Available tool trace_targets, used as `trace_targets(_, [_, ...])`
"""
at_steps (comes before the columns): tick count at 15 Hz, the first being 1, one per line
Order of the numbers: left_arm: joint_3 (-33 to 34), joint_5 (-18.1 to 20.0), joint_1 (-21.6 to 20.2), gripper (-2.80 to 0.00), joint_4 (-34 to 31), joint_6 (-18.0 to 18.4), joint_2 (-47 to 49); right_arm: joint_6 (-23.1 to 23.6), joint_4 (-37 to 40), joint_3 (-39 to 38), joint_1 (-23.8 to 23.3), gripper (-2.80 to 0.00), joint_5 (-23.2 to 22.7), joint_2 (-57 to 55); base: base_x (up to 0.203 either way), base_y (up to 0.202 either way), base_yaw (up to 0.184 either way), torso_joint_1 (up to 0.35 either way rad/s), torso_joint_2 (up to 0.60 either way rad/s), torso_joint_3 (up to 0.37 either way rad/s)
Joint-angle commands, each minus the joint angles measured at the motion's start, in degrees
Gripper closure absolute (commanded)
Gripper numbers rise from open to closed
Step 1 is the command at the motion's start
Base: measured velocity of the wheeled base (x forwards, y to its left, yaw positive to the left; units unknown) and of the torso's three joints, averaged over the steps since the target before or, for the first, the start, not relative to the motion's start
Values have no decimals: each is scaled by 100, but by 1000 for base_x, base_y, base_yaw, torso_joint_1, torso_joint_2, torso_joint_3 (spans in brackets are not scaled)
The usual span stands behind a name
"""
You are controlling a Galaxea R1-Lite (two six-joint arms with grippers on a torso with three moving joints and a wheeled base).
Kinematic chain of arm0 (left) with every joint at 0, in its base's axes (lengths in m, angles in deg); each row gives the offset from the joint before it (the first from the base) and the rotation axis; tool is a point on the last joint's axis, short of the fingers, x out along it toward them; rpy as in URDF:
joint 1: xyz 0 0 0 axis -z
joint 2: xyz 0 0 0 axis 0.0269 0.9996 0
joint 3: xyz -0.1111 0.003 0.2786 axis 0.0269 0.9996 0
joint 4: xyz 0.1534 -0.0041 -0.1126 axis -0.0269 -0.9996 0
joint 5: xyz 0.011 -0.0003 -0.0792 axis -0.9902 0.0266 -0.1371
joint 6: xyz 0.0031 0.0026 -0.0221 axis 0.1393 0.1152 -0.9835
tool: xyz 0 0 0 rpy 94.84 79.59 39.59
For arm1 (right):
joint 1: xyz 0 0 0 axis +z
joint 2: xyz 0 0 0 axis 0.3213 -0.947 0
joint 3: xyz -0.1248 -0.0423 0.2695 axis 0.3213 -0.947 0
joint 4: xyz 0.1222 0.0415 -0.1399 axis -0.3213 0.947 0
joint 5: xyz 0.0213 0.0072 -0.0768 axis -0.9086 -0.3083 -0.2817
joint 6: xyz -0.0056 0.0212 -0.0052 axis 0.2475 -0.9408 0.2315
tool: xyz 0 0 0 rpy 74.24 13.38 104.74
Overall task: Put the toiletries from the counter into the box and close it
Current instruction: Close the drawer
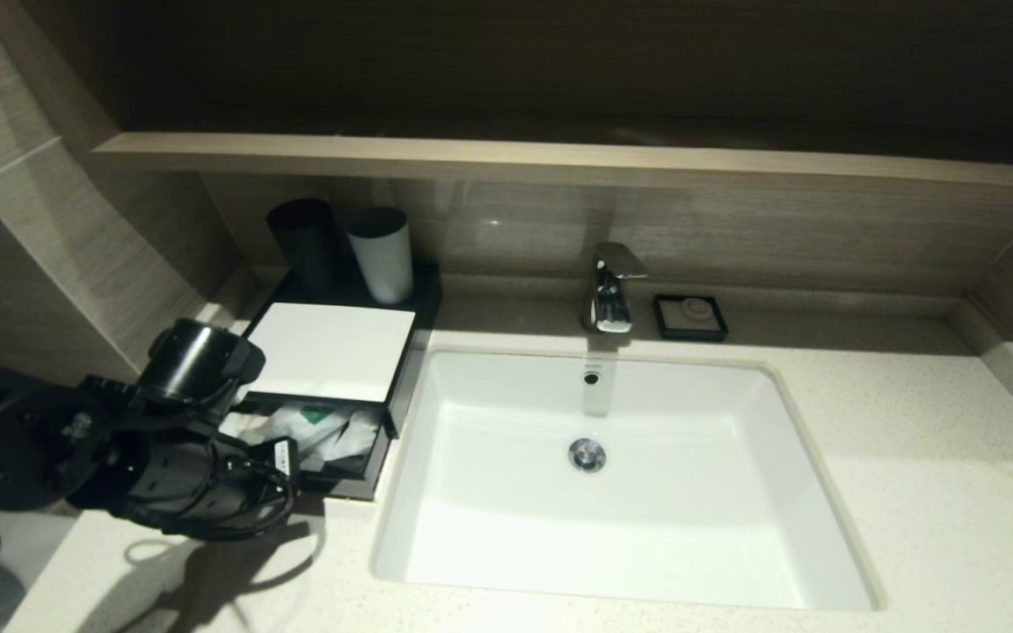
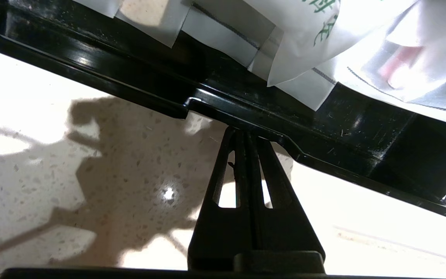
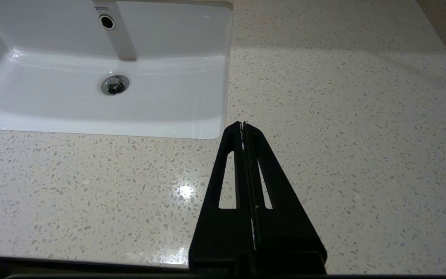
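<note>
The closing step looks to be in hand: the white paper packets and clear sachets [image 1: 317, 431] already lie in the pulled-out drawer of the low black box with a flat white top [image 1: 331, 350], at about 9 o'clock of the white rectangular basin [image 1: 612, 475] on the speckled off-white stone desk [image 1: 929, 492]. The left claw [image 2: 246, 133], pressed fully shut and empty, has its tips at the drawer's glossy black front lip [image 2: 323, 155], seemingly touching. Next comes a straight push toward 12 o'clock until the drawer seats. The arm hides only the left part of the drawer's front from the head view; the right end shows it standing well out. The right claw [image 3: 243, 124], shut and empty, hangs parked over bare desk at the basin's 4 o'clock
</note>
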Motion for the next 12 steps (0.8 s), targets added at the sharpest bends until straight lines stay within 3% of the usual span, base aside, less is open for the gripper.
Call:
trace_targets(1, [-83,-5,-5,0,7,-19,97,1,2,-1,1,0,0,-2,0,0,0,0,0,0])
trace_targets(12, [-417,-13,-29,0,135,-160,296,1,2,-1,1,0,0,-2,0,0,0,0,0,0])
